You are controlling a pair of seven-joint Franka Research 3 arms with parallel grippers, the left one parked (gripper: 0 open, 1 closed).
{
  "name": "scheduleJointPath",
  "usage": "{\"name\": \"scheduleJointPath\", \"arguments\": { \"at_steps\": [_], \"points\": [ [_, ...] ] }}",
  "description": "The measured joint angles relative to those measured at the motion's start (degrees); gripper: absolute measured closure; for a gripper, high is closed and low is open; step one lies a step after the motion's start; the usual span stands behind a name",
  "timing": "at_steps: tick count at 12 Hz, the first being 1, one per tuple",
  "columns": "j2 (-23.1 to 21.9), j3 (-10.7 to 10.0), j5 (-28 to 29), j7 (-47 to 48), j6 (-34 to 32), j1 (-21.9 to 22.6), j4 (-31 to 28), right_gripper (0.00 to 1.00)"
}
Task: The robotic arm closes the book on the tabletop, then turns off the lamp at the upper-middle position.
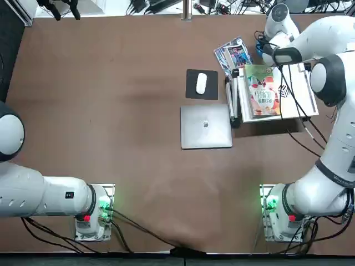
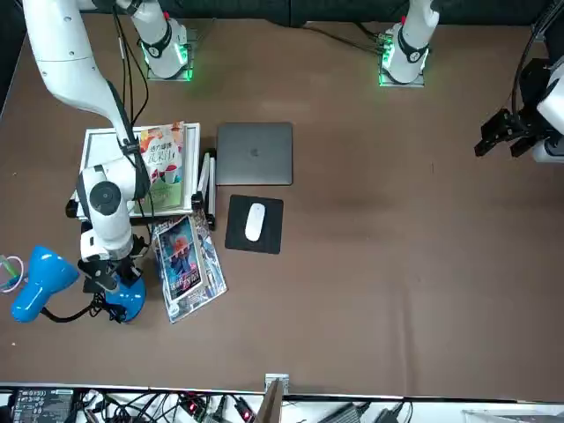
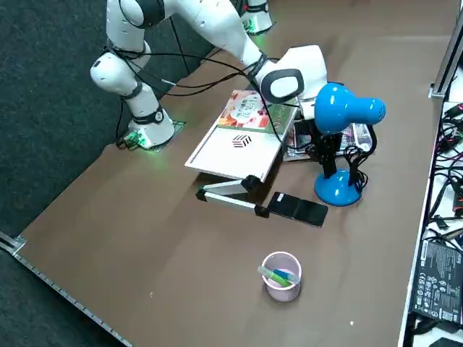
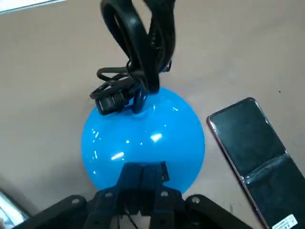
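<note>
Nearby, the cup (image 3: 282,277) holds pens (image 3: 278,276); the right gripper's (image 4: 140,167) jaws, apparently closed, overhang the lamp (image 4: 143,138).

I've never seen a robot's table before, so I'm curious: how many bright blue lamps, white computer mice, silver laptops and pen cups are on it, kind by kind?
Lamps: 1, the blue one, with the right gripper at its base
Mice: 1
Laptops: 1
Pen cups: 1
Total: 4

A robotics lab: robot arms (image 1: 327,160) flank a matte brown table (image 1: 138,72) edged with loose wiring (image 3: 450,173).
</note>
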Motion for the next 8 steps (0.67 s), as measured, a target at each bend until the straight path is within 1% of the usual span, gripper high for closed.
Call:
{"name": "scheduleJointPath", "arguments": {
  "at_steps": [8],
  "points": [
    [0.05, 0.21, -0.02, 3.00, 0.66, 0.62, -1.01, 0.99]
  ]
}}
